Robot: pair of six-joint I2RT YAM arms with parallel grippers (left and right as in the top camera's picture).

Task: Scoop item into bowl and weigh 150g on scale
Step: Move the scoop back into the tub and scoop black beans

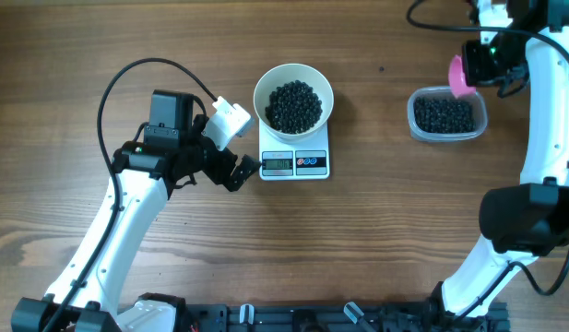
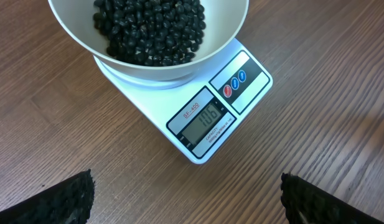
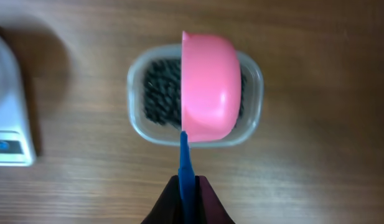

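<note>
The white bowl [image 1: 262,92] stands on the scale [image 1: 295,163] and holds a heap of the black item [image 1: 294,105]. In the left wrist view the bowl [image 2: 179,71] fills the top, and the scale's display [image 2: 207,121] shows digits that look like 106. My left gripper [image 1: 231,171] hovers open just left of the scale, and nothing lies between its fingers [image 2: 73,199]. My right gripper [image 3: 187,186] is shut on the blue handle of a pink scoop [image 3: 209,87]. The scoop is turned on its side over the clear tub [image 3: 139,106].
The clear tub [image 1: 445,114] of black beads sits at the right of the table, well apart from the scale. Black cables loop behind the left arm [image 1: 127,78] and at the top right. A corner of the scale [image 3: 8,124] shows in the right wrist view.
</note>
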